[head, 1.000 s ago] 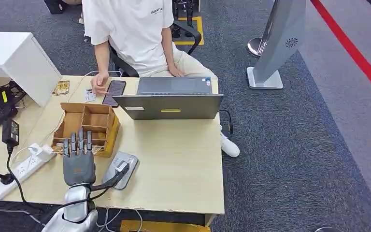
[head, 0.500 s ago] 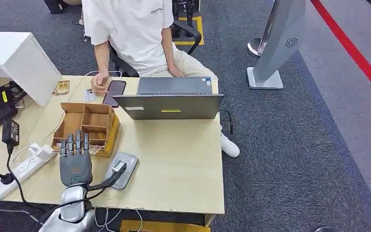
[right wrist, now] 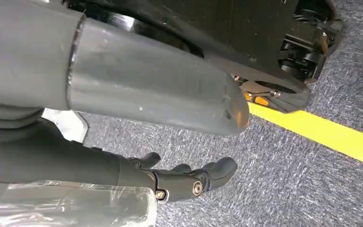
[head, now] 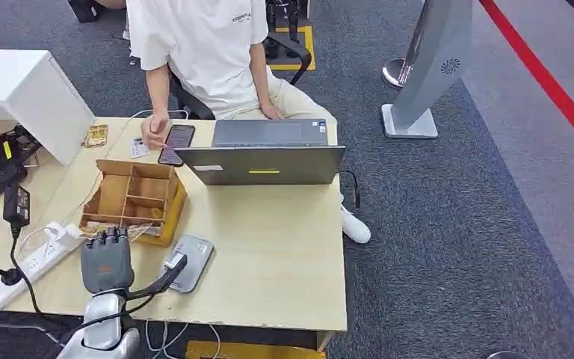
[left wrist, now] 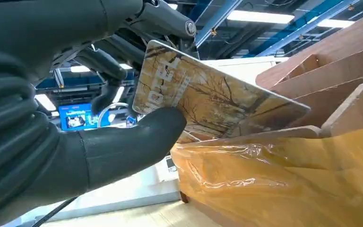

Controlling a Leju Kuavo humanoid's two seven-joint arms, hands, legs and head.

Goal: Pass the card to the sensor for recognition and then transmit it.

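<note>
Stands a wooden table (head: 284, 254), laptop (head: 265, 161) at its far edge. Near left, divided wooden box (head: 136, 196); just right and nearer, grey sensor (head: 188, 262). Left hand (head: 106, 258) pinches a card (left wrist: 208, 97) by the box's near edge. Right hand (right wrist: 189, 182) hangs with fingers loosely curled, holding nothing.

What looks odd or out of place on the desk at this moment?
Nothing looks spilled or damaged. The left hand pinches a card tilted at the near wall of the wooden box, which fits the task. The sensor lies flat beside it. A power strip and cables trail along the desk's left edge.
</note>
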